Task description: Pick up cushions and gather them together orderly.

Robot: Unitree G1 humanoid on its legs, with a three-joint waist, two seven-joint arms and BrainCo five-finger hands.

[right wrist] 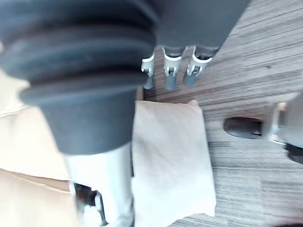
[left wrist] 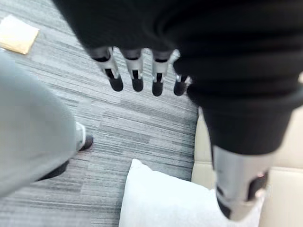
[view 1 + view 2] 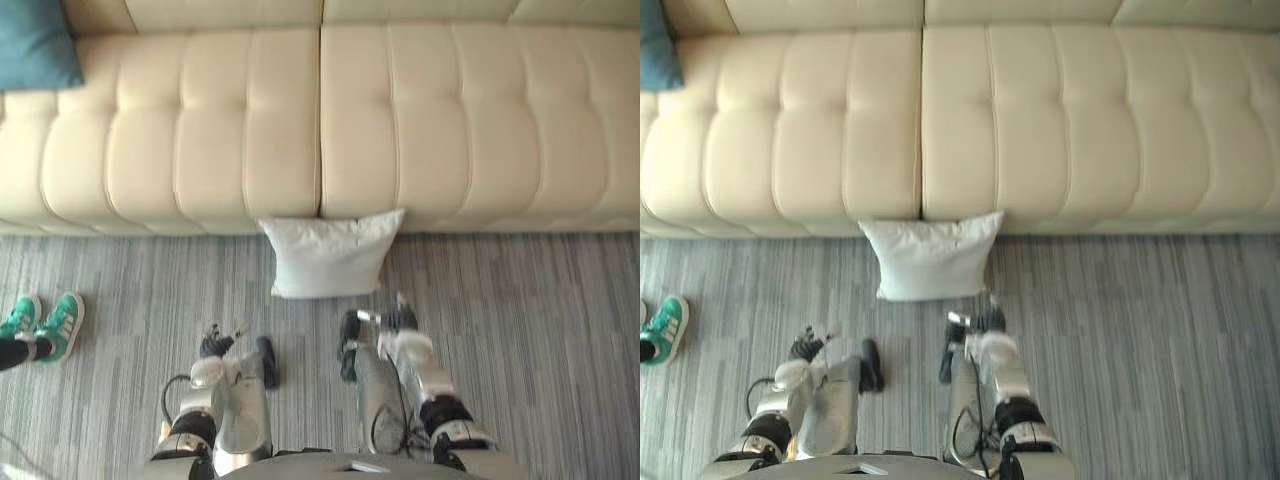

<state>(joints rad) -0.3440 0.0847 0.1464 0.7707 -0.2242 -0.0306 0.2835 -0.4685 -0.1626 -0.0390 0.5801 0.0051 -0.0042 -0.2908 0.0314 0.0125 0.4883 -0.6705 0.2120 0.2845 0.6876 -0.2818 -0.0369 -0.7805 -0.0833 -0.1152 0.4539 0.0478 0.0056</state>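
A white cushion stands on the grey carpet, leaning against the front of the cream sofa at its middle seam. A teal cushion lies on the sofa seat at the far left. My left hand hangs low over the carpet, short of the white cushion and to its left, with fingers straight and nothing in them. My right hand is just in front of the cushion's lower right corner, fingers straight and empty. Both wrist views show the white cushion past the fingers.
A person's green shoes stand on the carpet at the far left. A flat tan piece lies on the floor in the left wrist view. Striped grey carpet stretches to the right of the cushion.
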